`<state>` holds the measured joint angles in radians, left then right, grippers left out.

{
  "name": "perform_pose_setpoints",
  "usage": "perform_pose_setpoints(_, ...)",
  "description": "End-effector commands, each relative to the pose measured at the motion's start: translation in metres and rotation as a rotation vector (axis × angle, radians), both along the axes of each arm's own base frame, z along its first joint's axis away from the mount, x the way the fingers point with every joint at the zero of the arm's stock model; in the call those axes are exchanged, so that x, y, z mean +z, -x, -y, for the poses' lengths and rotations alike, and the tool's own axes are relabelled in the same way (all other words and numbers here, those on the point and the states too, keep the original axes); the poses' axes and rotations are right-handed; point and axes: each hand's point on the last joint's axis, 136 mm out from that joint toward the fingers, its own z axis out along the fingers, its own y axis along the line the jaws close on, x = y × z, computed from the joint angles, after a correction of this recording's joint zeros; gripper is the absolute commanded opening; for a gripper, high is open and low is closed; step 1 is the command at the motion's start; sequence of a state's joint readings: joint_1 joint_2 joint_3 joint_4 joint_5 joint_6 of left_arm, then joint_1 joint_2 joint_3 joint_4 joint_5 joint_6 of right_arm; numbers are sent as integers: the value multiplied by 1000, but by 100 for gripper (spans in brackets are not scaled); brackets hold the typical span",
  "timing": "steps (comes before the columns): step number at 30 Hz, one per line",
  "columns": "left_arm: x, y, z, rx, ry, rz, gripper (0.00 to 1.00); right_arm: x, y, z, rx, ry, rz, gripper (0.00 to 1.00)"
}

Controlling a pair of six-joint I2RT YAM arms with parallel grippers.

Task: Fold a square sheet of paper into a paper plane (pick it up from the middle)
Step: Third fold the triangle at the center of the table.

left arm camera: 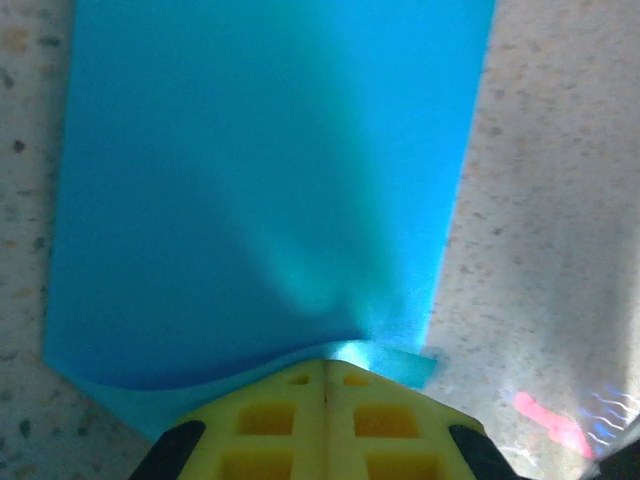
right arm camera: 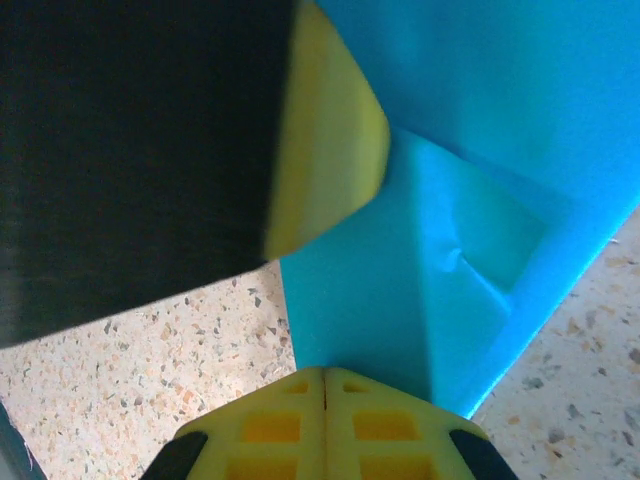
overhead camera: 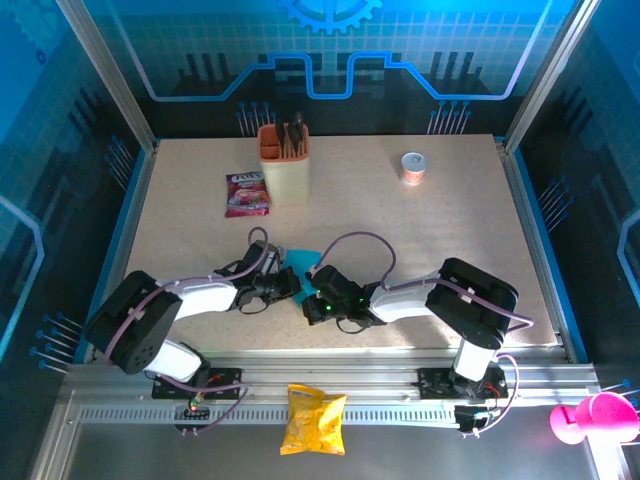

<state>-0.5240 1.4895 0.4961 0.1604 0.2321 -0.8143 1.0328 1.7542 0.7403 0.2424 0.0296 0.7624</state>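
The square sheet of paper [overhead camera: 298, 258] is cyan-blue and lies folded in layers on the speckled table, near the front middle. In the left wrist view the paper [left arm camera: 260, 180] is a long strip. Its top layer's near edge curls up against the tips of my left gripper [left arm camera: 325, 365], which is shut. My right gripper [right arm camera: 325, 372] is also shut, with its tips resting on the paper's [right arm camera: 480, 150] near edge beside a folded corner. One yellow finger of the left gripper [right arm camera: 330, 150] presses the paper just ahead. From above, the left gripper [overhead camera: 295, 285] and right gripper [overhead camera: 310, 295] meet over the paper.
An orange-cream holder [overhead camera: 284, 160] and a pink-purple snack packet [overhead camera: 246, 193] stand at the back left. A small cup [overhead camera: 413, 167] is at the back right. A yellow crisp bag [overhead camera: 313, 420] lies on the front rail, and a pink object [overhead camera: 590, 418] sits at the bottom right.
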Motion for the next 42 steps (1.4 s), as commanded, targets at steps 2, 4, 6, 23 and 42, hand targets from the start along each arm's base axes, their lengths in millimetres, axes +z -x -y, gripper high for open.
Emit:
perform_pose_setpoints(2, -16, 6, -3, 47, -10, -54, 0, -65, 47, 68, 56, 277, -174, 0)
perform_pose_setpoints(4, -22, 9, -7, 59, -30, -74, 0, -61, 49, 64, 76, 251, -166, 0)
perform_pose_setpoints(6, -26, 11, -10, 73, -36, -85, 0, -56, 50, 61, 94, 232, -156, 0)
perform_pose_setpoints(23, -37, 15, -16, 90, -54, -99, 0, -31, 64, 48, 131, 137, -107, 0)
perform_pose_setpoints(42, -42, 15, -18, 129, -54, -119, 0, -66, 97, 98, 83, 269, -191, 0)
